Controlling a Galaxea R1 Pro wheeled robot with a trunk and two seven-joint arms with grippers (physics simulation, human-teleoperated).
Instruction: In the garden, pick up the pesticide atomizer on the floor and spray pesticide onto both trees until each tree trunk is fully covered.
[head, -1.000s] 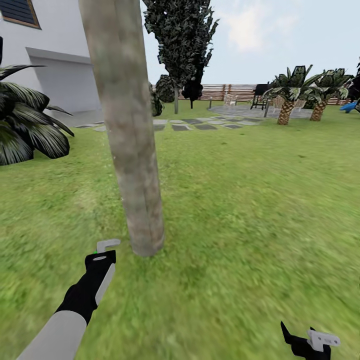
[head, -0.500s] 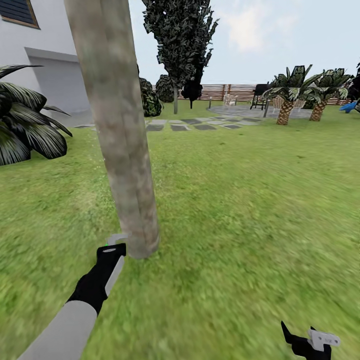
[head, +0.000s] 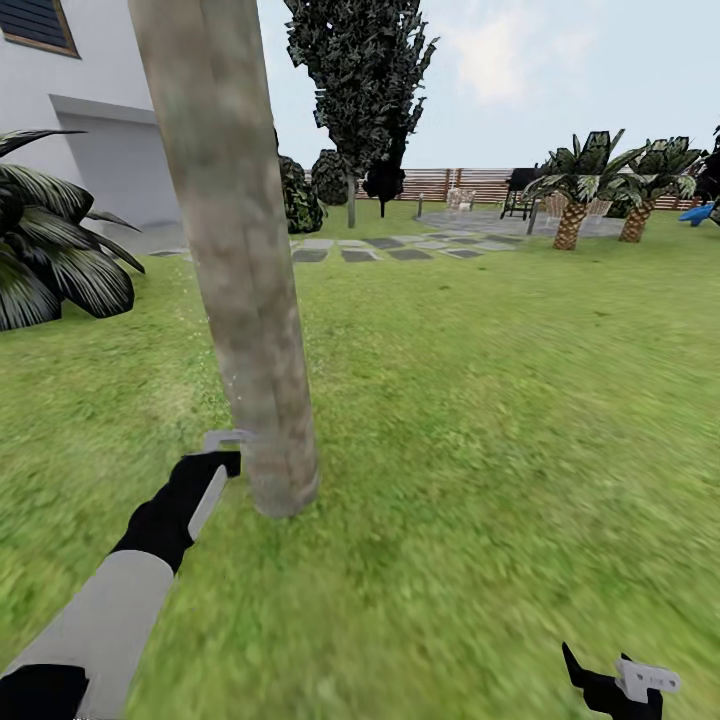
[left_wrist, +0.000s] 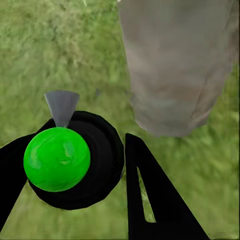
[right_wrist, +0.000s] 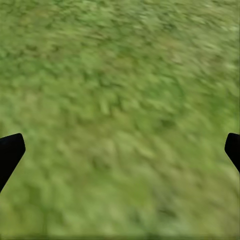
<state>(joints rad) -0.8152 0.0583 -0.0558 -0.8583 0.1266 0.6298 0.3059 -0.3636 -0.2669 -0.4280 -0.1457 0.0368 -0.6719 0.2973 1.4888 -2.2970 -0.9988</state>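
Spraying of the near tree trunk (head: 240, 300) seems in hand: the left gripper (left_wrist: 95, 170) is closed around the pesticide atomizer (left_wrist: 57, 159), its nozzle just beside the trunk's base. The right gripper (right_wrist: 120, 150) hangs open over the grass (head: 500, 400). Next, I judge, the nozzle must sweep up the bark.

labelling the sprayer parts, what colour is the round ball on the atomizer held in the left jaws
Bright glossy green ball, set on the black atomizer body; the left wrist view shows it best.
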